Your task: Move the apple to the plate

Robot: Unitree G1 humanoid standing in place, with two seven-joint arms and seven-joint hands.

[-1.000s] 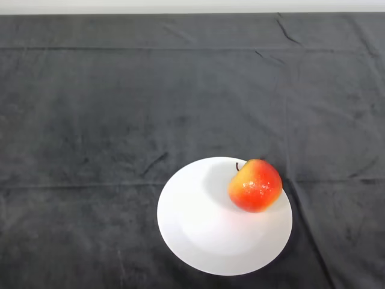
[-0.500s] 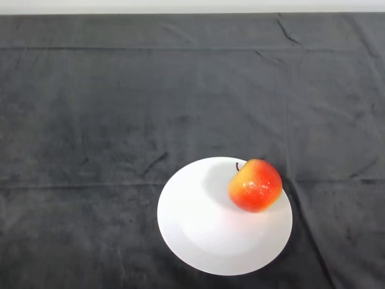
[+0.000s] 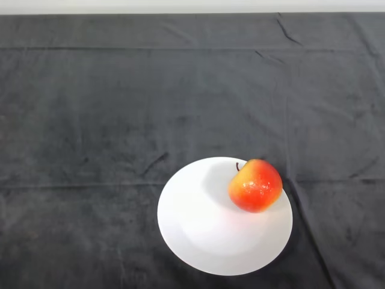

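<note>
A red and yellow apple (image 3: 255,185) with a short dark stem rests on a round white plate (image 3: 204,229), toward the plate's far right edge. The plate lies on the dark cloth near the front of the table, a little right of centre.
The dark cloth (image 3: 120,108) covers the whole table, with a few creases near the plate and at the back right. The table's far edge runs along the top of the view.
</note>
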